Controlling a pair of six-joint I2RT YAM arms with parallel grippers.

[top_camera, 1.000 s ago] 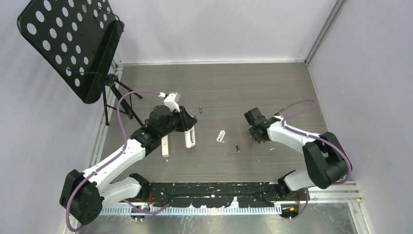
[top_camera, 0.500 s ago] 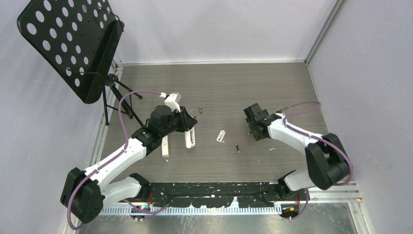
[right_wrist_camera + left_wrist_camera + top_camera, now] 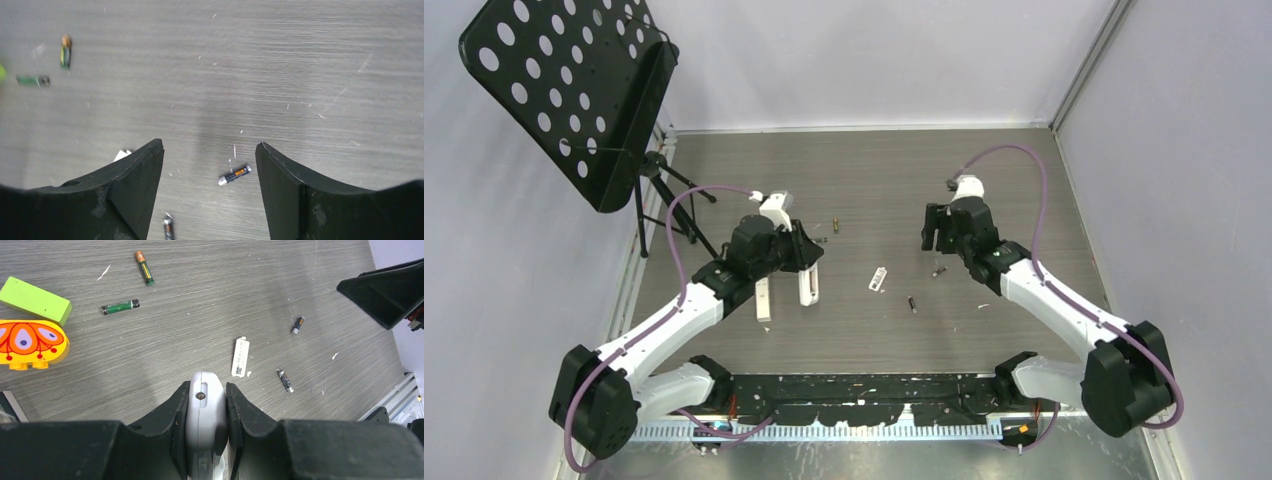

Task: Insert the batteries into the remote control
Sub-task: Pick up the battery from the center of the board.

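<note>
My left gripper (image 3: 804,262) is shut on the white remote control (image 3: 809,286), and its jaws press both sides of the remote control's rounded end (image 3: 204,405). Several batteries lie on the table. A black one with an orange band (image 3: 234,174) lies below and between my right gripper's (image 3: 209,146) open fingers. Another black battery (image 3: 168,227) lies nearer the left arm. A green battery (image 3: 120,306) and an orange-tipped one (image 3: 144,268) lie farther off. The right gripper (image 3: 936,238) hangs above the table, holding nothing.
A long white piece (image 3: 764,300) lies left of the held remote. A small white labelled strip (image 3: 240,356) lies mid-table. An orange toy (image 3: 30,344) and a green block (image 3: 35,300) sit at the left. A black music stand (image 3: 574,90) fills the far left corner.
My right gripper has opened, risen and drawn back toward the far side. A battery now lies on the table where it was. The left arm barely moved.
</note>
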